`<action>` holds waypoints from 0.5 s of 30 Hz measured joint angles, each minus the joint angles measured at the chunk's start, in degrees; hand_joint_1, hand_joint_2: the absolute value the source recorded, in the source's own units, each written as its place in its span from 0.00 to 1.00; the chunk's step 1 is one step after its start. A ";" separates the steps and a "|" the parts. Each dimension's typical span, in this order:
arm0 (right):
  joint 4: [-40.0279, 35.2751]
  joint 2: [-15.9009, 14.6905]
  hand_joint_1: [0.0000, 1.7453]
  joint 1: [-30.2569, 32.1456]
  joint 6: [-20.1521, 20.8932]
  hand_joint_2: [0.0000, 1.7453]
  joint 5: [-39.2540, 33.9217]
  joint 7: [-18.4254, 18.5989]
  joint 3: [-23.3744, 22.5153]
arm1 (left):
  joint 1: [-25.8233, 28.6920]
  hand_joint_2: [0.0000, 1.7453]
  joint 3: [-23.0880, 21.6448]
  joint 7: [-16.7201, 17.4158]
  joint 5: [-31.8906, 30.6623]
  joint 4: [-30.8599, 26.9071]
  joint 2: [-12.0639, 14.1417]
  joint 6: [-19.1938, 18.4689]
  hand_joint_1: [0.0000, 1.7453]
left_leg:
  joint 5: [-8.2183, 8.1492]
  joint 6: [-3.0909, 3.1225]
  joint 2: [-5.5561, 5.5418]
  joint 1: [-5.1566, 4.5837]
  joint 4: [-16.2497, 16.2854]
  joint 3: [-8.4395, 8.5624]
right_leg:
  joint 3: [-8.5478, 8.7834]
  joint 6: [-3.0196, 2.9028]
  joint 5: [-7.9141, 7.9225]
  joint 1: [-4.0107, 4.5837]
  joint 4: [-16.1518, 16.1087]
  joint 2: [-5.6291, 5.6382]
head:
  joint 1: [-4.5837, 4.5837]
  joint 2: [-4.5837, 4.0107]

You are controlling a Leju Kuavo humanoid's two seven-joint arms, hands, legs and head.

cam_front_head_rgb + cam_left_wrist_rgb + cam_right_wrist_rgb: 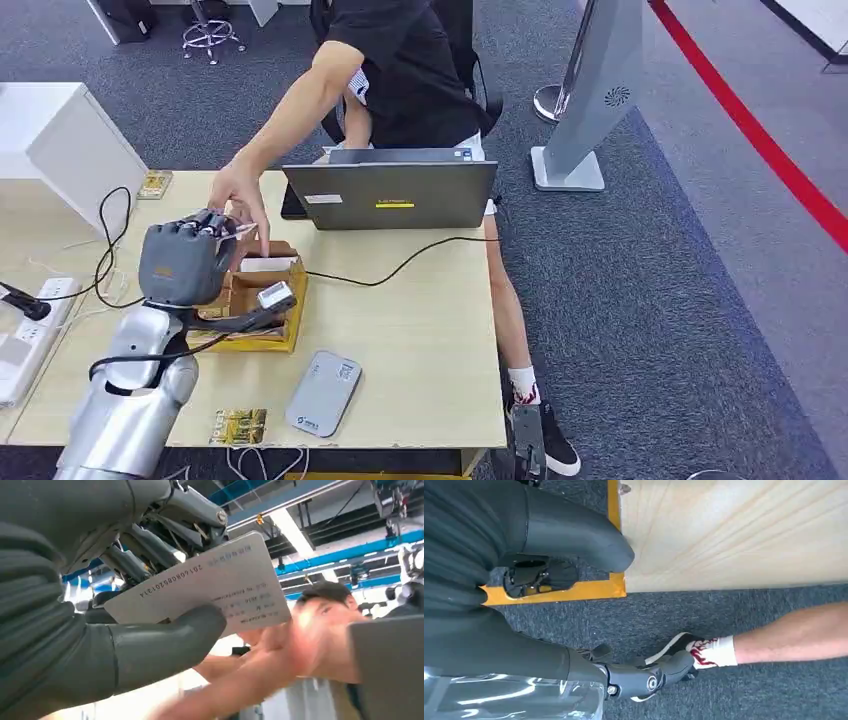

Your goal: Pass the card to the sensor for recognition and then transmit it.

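Left hand (180, 262) is up over the table, thumb and fingers pinching the card (210, 587). Card's long edge runs out past the fingertips toward the person's hand (238, 195), which looks to be touching it. Right hand (574, 545) hangs empty beside the table edge, fingers loosely apart.

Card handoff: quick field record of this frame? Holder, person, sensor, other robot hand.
card: white card, printed side toward the wrist camera
holder: left robot hand, thumb and fingers pinching it
person: hand reaching to the card over the table
sensor: grey reader near the table's front edge, apart from the card
right robot hand: hanging beside the table, holds nothing
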 joint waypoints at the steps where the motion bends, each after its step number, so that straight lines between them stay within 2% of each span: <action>1: 0.00 0.02 0.00 0.01 0.02 1.00 0.20 0.13 0.09 | -1.71 1.00 0.00 -0.22 0.13 2.47 0.57 0.59 1.00 | 0.04 -0.06 -0.01 0.00 0.00 0.00 | -0.01 -0.01 0.01 0.00 0.01 0.00 | -0.02 0.00; 7: 0.00 0.07 0.00 0.01 0.04 1.00 0.48 0.35 0.11 | -7.11 1.00 0.02 -0.66 0.96 10.14 2.71 1.68 1.00 | 0.21 -0.03 -0.10 0.00 -0.01 -0.06 | -0.02 -0.02 0.11 0.00 0.04 -0.11 | -0.05 0.00; 15: 0.00 0.15 0.00 0.01 0.11 1.00 0.48 0.33 0.13 | -8.53 1.00 0.02 -0.66 0.92 13.10 2.90 1.84 1.00 | 0.20 -0.02 0.13 -0.02 -0.01 -0.10 | -0.12 0.02 0.22 -0.02 -0.02 0.19 | -0.02 0.00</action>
